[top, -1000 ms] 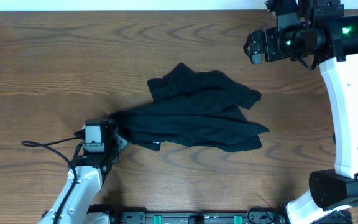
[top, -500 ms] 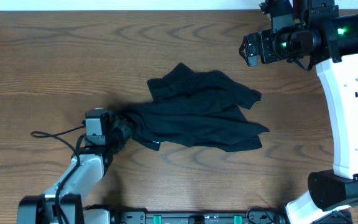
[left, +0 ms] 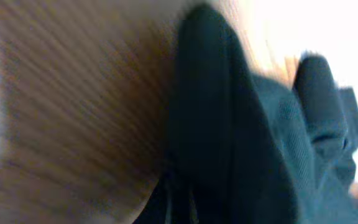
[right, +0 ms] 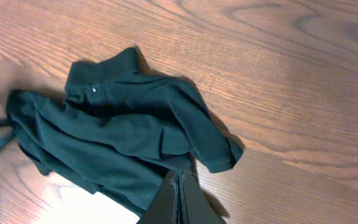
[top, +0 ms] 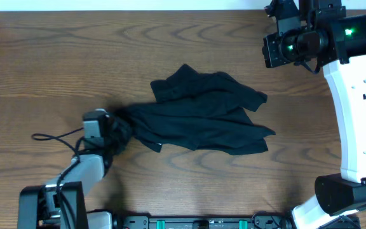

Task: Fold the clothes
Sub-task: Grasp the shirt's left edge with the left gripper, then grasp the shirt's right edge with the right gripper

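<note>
While the left gripper (top: 119, 128) pinches the left end of the crumpled black shirt (top: 202, 121) at the middle of the bench (top: 56, 57), the right gripper (right: 178, 182), fingers pressed together, hangs near the far right corner.

Ahead of the left gripper (top: 121, 130), the crumpled black soft-fabric T-shirt (top: 202, 121) fills the way; bare brown wooden desk (top: 43, 70) lies open beside it, a thin black cable (top: 53, 135) behind.

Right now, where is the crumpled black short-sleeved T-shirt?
In the overhead view the black short-sleeved T-shirt lies crumpled near the middle of the wooden table, its left end bunched in the left gripper, far from the right gripper.
</note>
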Controlling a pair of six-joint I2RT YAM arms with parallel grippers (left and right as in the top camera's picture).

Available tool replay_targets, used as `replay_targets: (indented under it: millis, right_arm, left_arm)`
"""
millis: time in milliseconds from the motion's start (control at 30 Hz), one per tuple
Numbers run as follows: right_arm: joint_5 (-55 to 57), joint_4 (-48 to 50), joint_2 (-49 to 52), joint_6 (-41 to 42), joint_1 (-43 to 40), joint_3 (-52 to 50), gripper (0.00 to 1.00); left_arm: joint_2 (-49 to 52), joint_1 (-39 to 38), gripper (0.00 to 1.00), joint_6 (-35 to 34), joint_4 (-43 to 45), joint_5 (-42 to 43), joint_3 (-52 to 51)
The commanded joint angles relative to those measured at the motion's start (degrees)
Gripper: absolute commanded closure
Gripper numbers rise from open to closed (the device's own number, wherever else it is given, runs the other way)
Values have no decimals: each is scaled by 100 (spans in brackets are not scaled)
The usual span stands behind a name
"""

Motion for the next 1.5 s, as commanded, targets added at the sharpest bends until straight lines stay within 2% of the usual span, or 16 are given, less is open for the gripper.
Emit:
replay_targets:
  millis: [0,200,300,433,633,667,700,733,767,833,900,1033,1300,1467]
  right_arm:
    - [17,24,52,-4,48,-293,99]
    - [11,326,52,328,48,-1469,99]
    - [-162,450,52,492,52,-2063,99]
    - [-688,520,52,621,72,-2841,99]
    - [-1209,737,52,610,450,-4002,98]
    - [-1209,828,52,612,595,-4199,92]
    - [-1207,881,52,614,693,-4310,72]
    - [-1207,949,52,616,850,-4457,58]
    - [-1207,984,52,629,949,-4538,54]
    - [-1202,1115,52,857,1167,-4721,35]
    - [-1178,1300,52,1062,1276,-4883,23]
    - [-901,1722,52,1434,1110,-5180,21]
    - [-927,2013,52,1340,133,-5556,22]
    - [-944,2326,52,1346,4,-5864,22]
  left_arm:
    - [-310,433,94,645,-409,-92,739]
    - [-564,1043,93,2004,-2487,-879,2000]
    - [-566,1075,94,2409,-3161,-1375,2393]
    - [-570,1075,94,2767,-3442,-1563,2614]
    - [-570,1075,94,2872,-3425,-1563,2616]
    - [-570,1075,94,2900,-3421,-1563,2616]
    - [-570,1075,94,2949,-3421,-1563,2616]
    - [-570,1075,94,2973,-3425,-1563,2616]
    - [-570,1075,94,2973,-3432,-1563,2616]
    - [-570,1075,94,2975,-3436,-1563,2616]
    - [-570,1075,94,2975,-3436,-1563,2616]
    - [-570,1075,94,2975,-3473,-1561,2616]
    - [-570,1075,94,2997,-3519,-1563,2616]
    - [-570,1075,94,3045,-3519,-1561,2616]
